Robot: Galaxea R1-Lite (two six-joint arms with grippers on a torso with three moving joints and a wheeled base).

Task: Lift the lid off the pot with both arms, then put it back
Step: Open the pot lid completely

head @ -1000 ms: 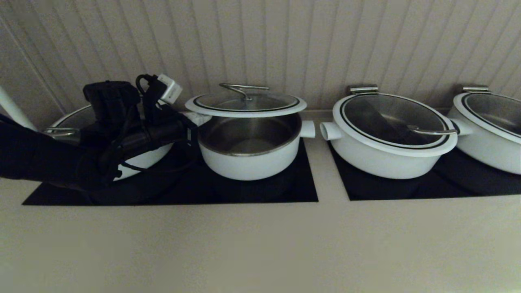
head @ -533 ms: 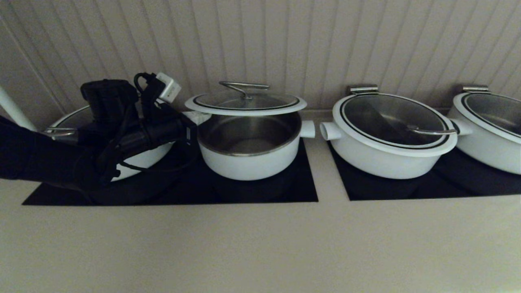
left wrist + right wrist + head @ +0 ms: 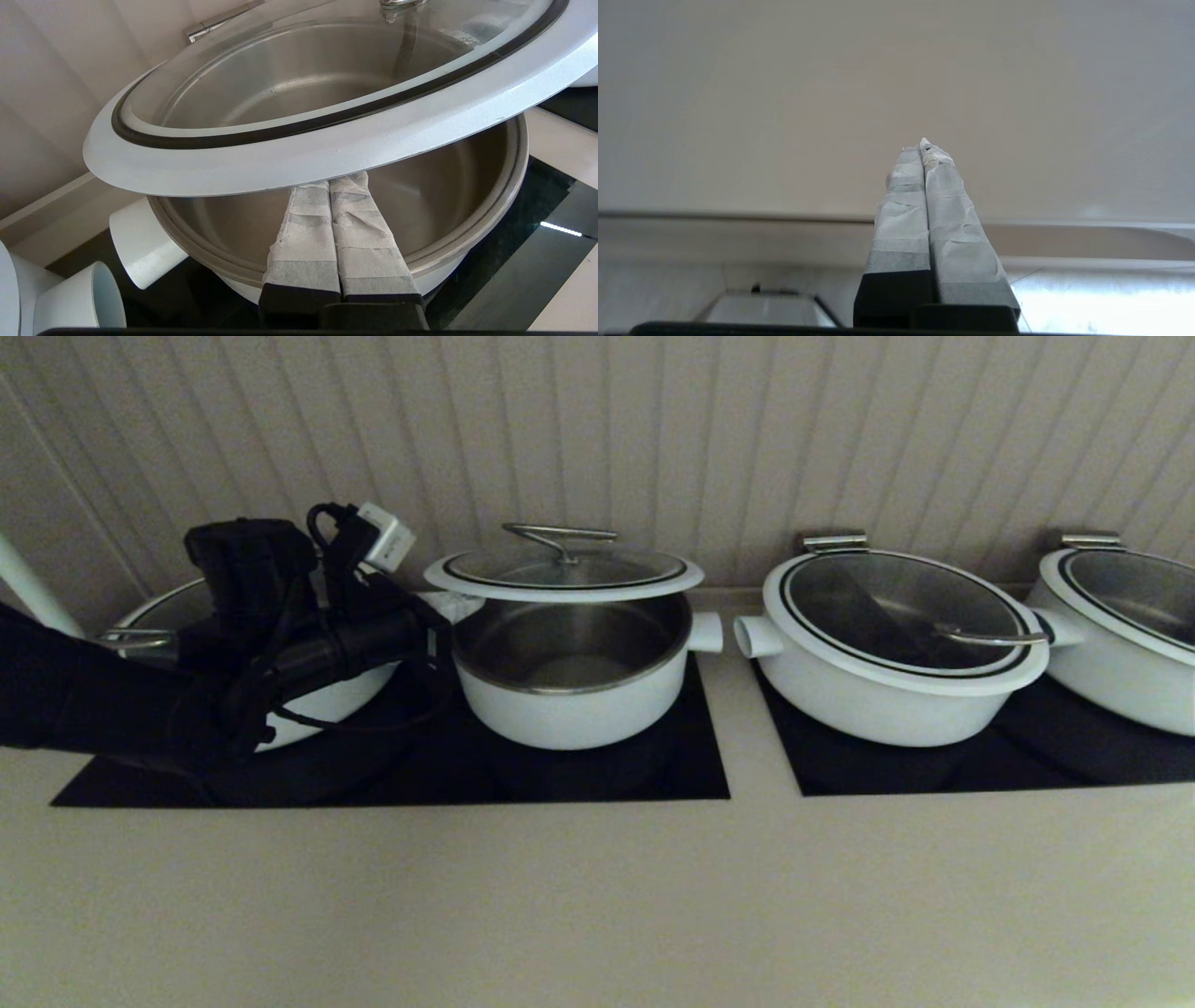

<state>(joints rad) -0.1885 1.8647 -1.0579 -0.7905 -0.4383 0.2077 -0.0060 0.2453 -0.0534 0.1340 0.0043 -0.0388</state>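
White lid [image 3: 564, 575] raised over pot [image 3: 574, 695]; steel interior bare.

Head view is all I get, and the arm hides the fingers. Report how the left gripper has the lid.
Observer: The left gripper is shut with nothing pinched. Its fingers lie side by side under the white rim of the lid, which rests on their tips.
Operator: Check the gap to the pot on that side.
Observer: In the left wrist view the lid's rim is clear above the rim of the pot, and the fingers reach in through that gap.
Operator: Now find my right gripper.
Observer: The right gripper is shut and empty, pointing at a plain beige surface. No lid or pot shows in its view.
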